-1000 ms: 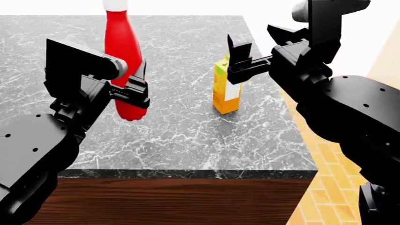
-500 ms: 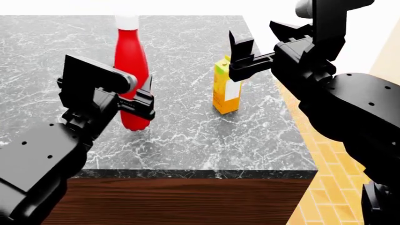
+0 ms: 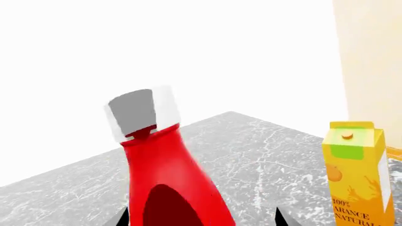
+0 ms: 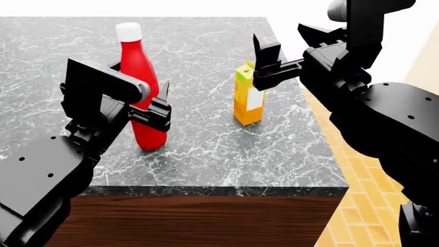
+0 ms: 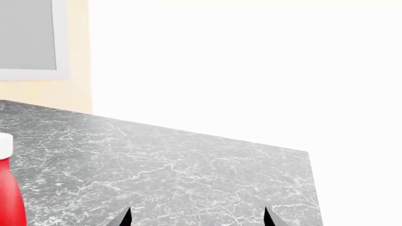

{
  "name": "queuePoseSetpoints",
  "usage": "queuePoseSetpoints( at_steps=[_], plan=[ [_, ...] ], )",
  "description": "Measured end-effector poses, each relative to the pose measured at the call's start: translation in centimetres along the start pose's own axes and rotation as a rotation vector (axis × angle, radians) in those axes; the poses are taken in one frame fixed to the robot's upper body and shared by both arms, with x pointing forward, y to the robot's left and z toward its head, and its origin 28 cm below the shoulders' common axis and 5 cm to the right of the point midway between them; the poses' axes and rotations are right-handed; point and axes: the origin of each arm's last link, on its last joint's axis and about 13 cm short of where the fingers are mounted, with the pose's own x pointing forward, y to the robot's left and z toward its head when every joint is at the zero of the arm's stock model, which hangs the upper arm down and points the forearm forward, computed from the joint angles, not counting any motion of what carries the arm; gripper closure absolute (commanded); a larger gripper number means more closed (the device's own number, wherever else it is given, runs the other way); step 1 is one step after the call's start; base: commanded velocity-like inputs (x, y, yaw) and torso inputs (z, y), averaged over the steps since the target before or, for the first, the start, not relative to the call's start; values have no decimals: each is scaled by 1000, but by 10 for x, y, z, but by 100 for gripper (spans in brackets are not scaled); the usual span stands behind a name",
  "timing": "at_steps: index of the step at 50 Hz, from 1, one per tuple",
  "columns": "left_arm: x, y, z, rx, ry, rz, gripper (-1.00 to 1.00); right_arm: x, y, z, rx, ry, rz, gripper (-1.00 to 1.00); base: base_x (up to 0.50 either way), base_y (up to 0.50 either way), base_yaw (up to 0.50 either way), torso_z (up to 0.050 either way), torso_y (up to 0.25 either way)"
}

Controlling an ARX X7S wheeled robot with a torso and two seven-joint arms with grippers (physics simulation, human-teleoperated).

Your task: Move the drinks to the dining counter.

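Upright on the veined marble tabletop (image 4: 205, 154), a smooth red bottle (image 4: 142, 98) sits released between the left tool's open fingers. Nearby, the right tool (image 4: 266, 69) spreads apart above a boxy yellow carton (image 4: 247, 100).

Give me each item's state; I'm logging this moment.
red bottle: upright on the counter, capped, between the left gripper's jaws
orange juice carton: upright, closed, not held
right gripper: jaws open, above the carton
marble counter: bearing both drinks
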Motion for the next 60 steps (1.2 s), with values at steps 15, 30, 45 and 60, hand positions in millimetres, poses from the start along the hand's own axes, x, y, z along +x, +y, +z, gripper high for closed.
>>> queuePoseSetpoints(
  at_steps=[15,30,45,60],
  plan=[
    [-2,1,6,0,-26,6,-100,0,0,0,2,0,4,-100,0,0,0,0,0],
    [-21,9,27,-21,-126,87,-100,-1,1,2,13,-24,16,-100,0,0,0,0,0],
    [-39,10,48,-29,-220,127,-100,-3,0,2,5,-32,-1,-100,-451,-3,0,0,0],
    [-42,9,51,-27,-236,130,-100,-6,0,0,25,-32,-3,-100,-498,-273,0,0,0]
  ],
)
